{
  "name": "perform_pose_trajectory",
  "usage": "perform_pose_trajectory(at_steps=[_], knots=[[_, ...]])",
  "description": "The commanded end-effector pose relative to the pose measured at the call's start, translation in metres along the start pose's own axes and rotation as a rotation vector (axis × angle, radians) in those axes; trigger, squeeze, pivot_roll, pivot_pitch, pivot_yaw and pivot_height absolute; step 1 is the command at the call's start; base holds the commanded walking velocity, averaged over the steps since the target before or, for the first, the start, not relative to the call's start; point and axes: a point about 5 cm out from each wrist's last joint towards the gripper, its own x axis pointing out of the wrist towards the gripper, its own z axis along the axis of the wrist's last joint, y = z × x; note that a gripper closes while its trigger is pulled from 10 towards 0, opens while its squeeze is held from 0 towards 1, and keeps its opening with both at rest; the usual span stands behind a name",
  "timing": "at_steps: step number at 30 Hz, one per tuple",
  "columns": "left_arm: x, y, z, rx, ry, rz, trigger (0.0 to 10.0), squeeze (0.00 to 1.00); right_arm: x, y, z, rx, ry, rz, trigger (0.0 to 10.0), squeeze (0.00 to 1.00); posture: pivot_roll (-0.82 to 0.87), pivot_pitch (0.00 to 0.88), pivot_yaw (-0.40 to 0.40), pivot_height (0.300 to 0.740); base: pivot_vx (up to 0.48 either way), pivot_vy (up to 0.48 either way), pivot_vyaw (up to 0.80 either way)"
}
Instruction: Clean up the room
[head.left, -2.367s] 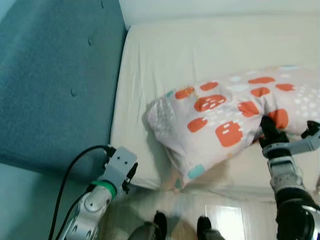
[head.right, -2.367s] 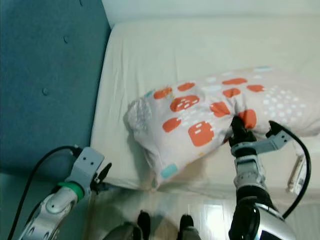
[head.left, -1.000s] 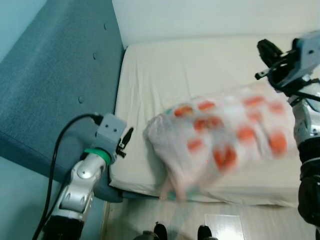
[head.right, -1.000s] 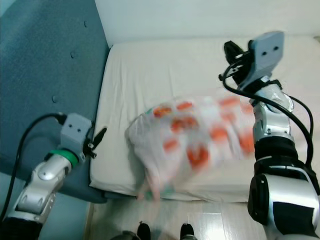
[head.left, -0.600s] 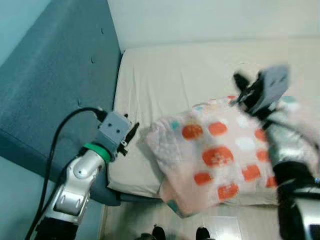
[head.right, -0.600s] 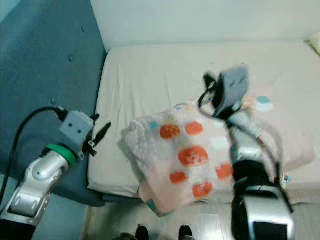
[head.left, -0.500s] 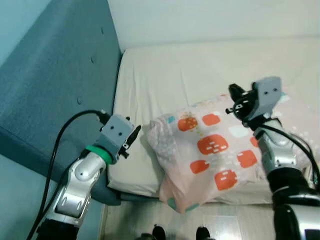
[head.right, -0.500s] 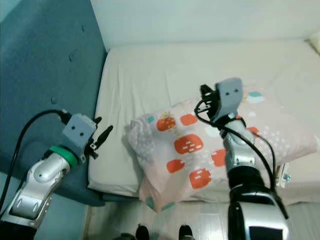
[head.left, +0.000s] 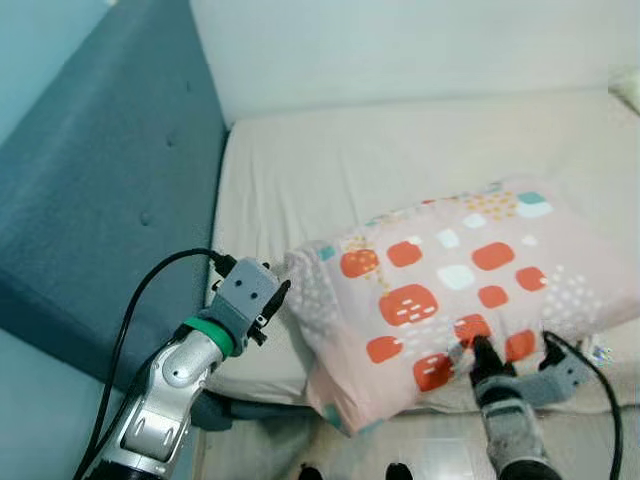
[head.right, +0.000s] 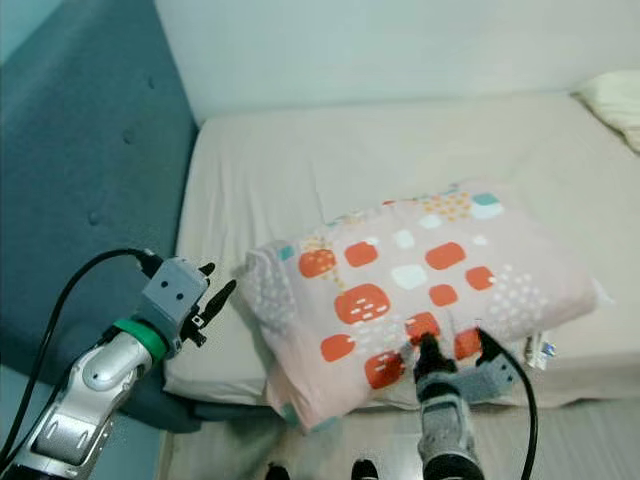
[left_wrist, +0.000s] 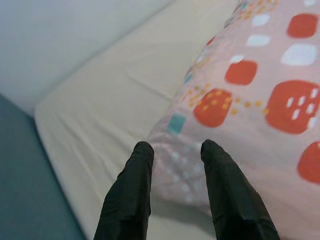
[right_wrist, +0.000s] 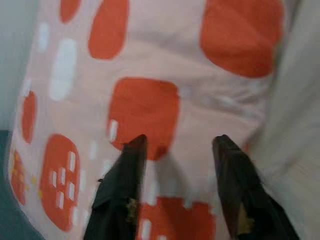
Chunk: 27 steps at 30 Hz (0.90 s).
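A pink pillow (head.left: 450, 290) with orange and white patches lies flat on the cream mattress (head.left: 330, 180), near its front edge. My left gripper (head.left: 277, 297) is open beside the pillow's left corner; in the left wrist view its fingers (left_wrist: 131, 190) frame that corner without closing on it. My right gripper (head.right: 430, 350) sits at the pillow's front edge. Its fingers (right_wrist: 125, 175) are spread against the patterned fabric, open.
A teal padded headboard (head.left: 100, 200) runs along the left of the bed. A white wall (head.right: 400, 40) stands behind it. A second pale pillow (head.right: 615, 100) lies at the far right corner. A strip of floor (head.right: 330, 435) shows below the mattress edge.
The pillow, blurred in motion a second ago, now rests flat. My right arm came down from above the pillow to its front edge. The left gripper edged closer to the pillow's corner.
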Motion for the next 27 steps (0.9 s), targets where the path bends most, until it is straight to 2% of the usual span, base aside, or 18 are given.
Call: perform_pose_trajectory(at_steps=[1,3,4,5,6,7,8,9,10,11,12,14,15,18,23,27], knots=[[-0.006,-0.004,-0.012,0.002,0.042,-0.003,10.0,0.00,-0.009,-0.005,-0.018,-0.183,0.080,0.015,10.0,1.00,-0.09,0.168,0.149,0.740,0.000,0.000,0.00],[-0.007,-0.008,-0.016,-0.011,0.055,-0.017,10.0,0.00,-0.011,0.018,-0.016,-0.390,0.018,0.183,10.0,1.00,-0.10,0.160,0.147,0.740,0.000,0.000,0.00],[-0.007,-0.008,-0.016,-0.011,0.055,-0.017,10.0,0.00,-0.011,0.018,-0.016,-0.390,0.018,0.183,10.0,1.00,-0.10,0.160,0.147,0.740,0.000,0.000,0.00],[-0.008,-0.009,-0.018,-0.021,0.063,-0.019,10.0,0.00,-0.011,0.031,-0.012,-0.435,-0.023,0.262,10.0,1.00,-0.10,0.159,0.147,0.740,0.000,0.000,0.00],[-0.010,-0.011,-0.021,-0.048,0.077,-0.019,10.0,0.00,-0.011,0.048,-0.006,-0.528,-0.072,0.345,10.0,1.00,-0.11,0.157,0.148,0.740,0.000,0.000,0.00],[-0.010,-0.011,-0.021,-0.048,0.077,-0.019,10.0,0.00,-0.011,0.048,-0.006,-0.528,-0.072,0.345,10.0,1.00,-0.11,0.157,0.148,0.740,0.000,0.000,0.00],[-0.010,-0.013,-0.023,-0.065,0.086,-0.016,10.0,0.00,-0.010,0.058,-0.002,-0.597,-0.101,0.382,10.0,0.00,-0.12,0.149,0.143,0.740,0.000,0.000,0.00],[-0.010,-0.013,-0.023,-0.065,0.086,-0.016,10.0,0.00,-0.010,0.058,-0.002,-0.597,-0.101,0.382,10.0,0.00,-0.12,0.149,0.143,0.740,0.000,0.000,0.00],[-0.011,-0.016,-0.026,-0.086,0.096,-0.013,10.0,0.00,-0.009,0.078,0.007,-0.721,-0.175,0.426,10.0,0.00,-0.12,0.144,0.138,0.740,0.000,0.000,0.00],[-0.011,-0.017,-0.026,-0.090,0.099,-0.013,10.0,0.00,-0.009,0.085,0.010,-0.761,-0.209,0.438,10.0,0.00,-0.12,0.144,0.138,0.740,0.000,0.000,0.00],[-0.011,-0.017,-0.026,-0.090,0.099,-0.013,10.0,0.00,-0.009,0.085,0.010,-0.761,-0.209,0.438,10.0,0.00,-0.12,0.144,0.138,0.740,0.000,0.000,0.00],[-0.009,-0.019,-0.027,-0.095,0.099,-0.010,10.0,0.00,-0.010,0.102,0.021,-0.834,-0.287,0.438,10.0,0.00,-0.12,0.134,0.127,0.730,0.000,0.000,0.00],[-0.009,-0.019,-0.027,-0.095,0.099,-0.010,10.0,0.00,-0.010,0.102,0.021,-0.834,-0.287,0.438,10.0,0.00,-0.12,0.134,0.127,0.730,0.000,0.000,0.00],[-0.008,-0.021,-0.028,-0.099,0.099,-0.005,10.0,0.00,-0.016,0.120,0.032,-0.883,-0.386,0.450,10.0,0.00,-0.13,0.124,0.124,0.715,0.000,0.000,0.00],[-0.008,-0.022,-0.030,-0.098,0.102,-0.005,10.0,0.00,-0.023,0.127,0.035,-0.861,-0.410,0.458,10.0,0.00,-0.13,0.117,0.123,0.695,0.000,0.000,0.00],[-0.008,-0.021,-0.031,-0.101,0.108,-0.003,10.0,0.00,-0.026,0.123,0.031,-0.877,-0.405,0.456,10.0,0.00,-0.13,0.113,0.120,0.685,0.000,0.000,0.00]])
